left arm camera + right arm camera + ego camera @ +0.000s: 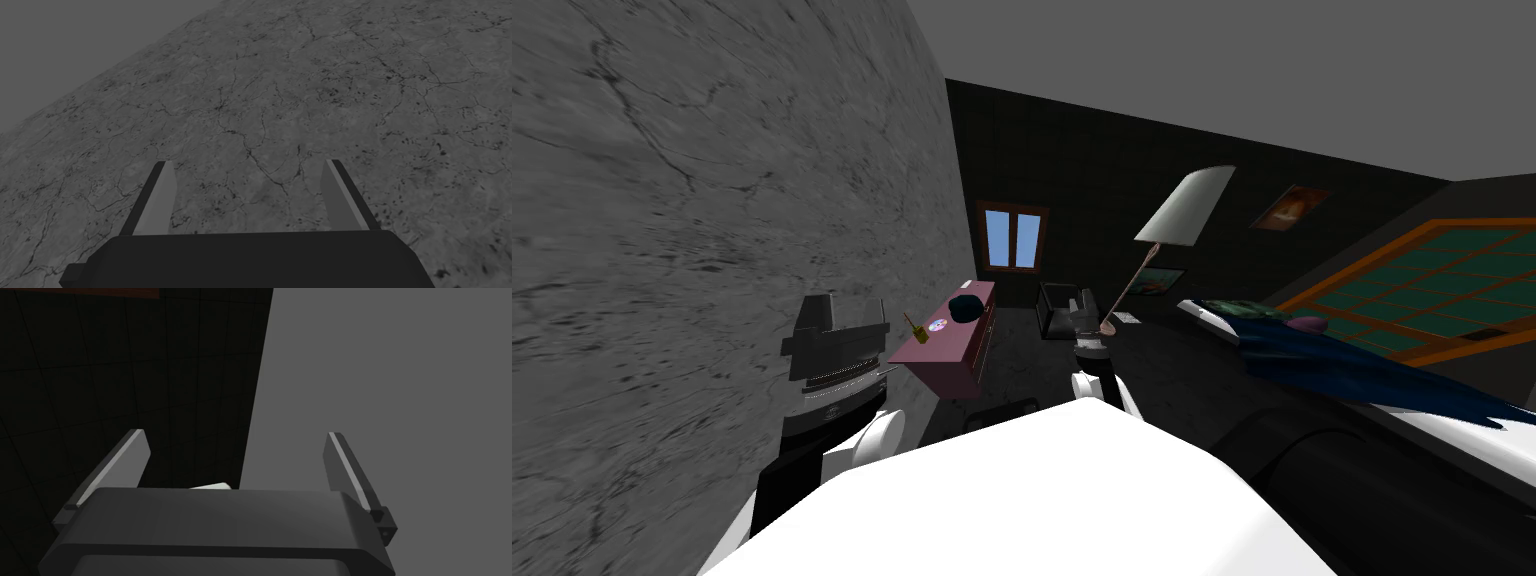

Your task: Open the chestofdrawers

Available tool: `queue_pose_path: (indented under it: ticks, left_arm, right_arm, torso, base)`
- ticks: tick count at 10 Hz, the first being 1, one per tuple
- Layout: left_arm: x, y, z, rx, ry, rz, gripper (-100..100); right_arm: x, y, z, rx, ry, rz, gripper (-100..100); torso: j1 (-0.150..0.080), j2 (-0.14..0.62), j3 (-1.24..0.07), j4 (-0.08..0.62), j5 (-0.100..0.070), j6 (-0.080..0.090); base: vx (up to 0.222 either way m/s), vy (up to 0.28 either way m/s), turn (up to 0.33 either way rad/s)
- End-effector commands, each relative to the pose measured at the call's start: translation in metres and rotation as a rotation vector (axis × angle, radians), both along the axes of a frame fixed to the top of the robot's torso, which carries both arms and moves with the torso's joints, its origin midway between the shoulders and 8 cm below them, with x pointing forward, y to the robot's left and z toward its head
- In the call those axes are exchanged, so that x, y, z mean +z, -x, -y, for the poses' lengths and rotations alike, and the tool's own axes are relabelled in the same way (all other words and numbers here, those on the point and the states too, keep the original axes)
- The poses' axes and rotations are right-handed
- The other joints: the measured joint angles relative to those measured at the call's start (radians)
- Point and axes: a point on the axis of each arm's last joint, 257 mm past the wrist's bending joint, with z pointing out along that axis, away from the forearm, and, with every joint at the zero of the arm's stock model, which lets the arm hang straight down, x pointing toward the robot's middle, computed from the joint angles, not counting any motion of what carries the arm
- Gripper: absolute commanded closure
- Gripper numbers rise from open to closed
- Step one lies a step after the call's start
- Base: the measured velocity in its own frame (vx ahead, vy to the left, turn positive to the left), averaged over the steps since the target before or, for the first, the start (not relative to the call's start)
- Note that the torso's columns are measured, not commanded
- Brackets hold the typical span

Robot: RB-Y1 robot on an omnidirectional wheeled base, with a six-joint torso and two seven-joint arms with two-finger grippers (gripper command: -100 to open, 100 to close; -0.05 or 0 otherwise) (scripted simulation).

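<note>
Grey cracked wall (712, 200) runs close along the robot's left. Bed (1412, 400) with blue cover takes the right, so the lane is narrow; base could clip either when driving in. Chest of drawers (952, 345), maroon, stands against that wall ahead, well apart from both arms; reaching from here would likely fall short. Left tool (248, 162) faces the wall, fingers spread, empty; swinging it could scrape. Right tool (236, 433) also released, holding nothing.

Left claw (250, 162) and right claw (236, 433), each with its blades wide apart.
</note>
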Motion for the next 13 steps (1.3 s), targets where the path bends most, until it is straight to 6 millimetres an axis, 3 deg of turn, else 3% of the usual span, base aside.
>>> queue_pose_path:
  ticks: [1, 9, 10, 13]
  left_arm:
    - [0.0, 0.0, 0.0, 0.0, 0.0, 0.0, 0]
    - [0.0, 0.0, 0.0, 0.0, 0.0, 0.0, 0]
    - [-0.004, -0.006, 0.003, -0.017, -0.02, -0.016, -100]
    - [-0.02, -0.027, 0.008, -0.054, -0.052, -0.073, -100]
  right_arm:
    - [0.0, 0.0, 0.0, 0.0, 0.0, 0.0, 0]
    - [0.0, 0.0, 0.0, 0.0, 0.0, 0.0, 0]
    - [0.0, 0.0, 0.0, 0.0, 0.0, 0.0, 0]
    - [0.0, 0.0, 0.0, 0.0, 0.0, 0.0, 0]
  torso:
    - [0.0, 0.04, -0.082, 0.041, 0.0, 0.0]
    - [0.0, 0.618, -1.234, 0.617, 0.0, 0.0]
    - [0.0, 0.691, -1.382, 0.691, 0.0, 0.0]
    - [0.0, 0.736, -1.476, 0.737, 0.0, 0.0]
  base:
    - [0.0, 0.0, 0.0]
    - [0.0, 0.0, 0.0]
    - [0.011, -0.003, -0.008]
    - [0.019, -0.007, -0.015]
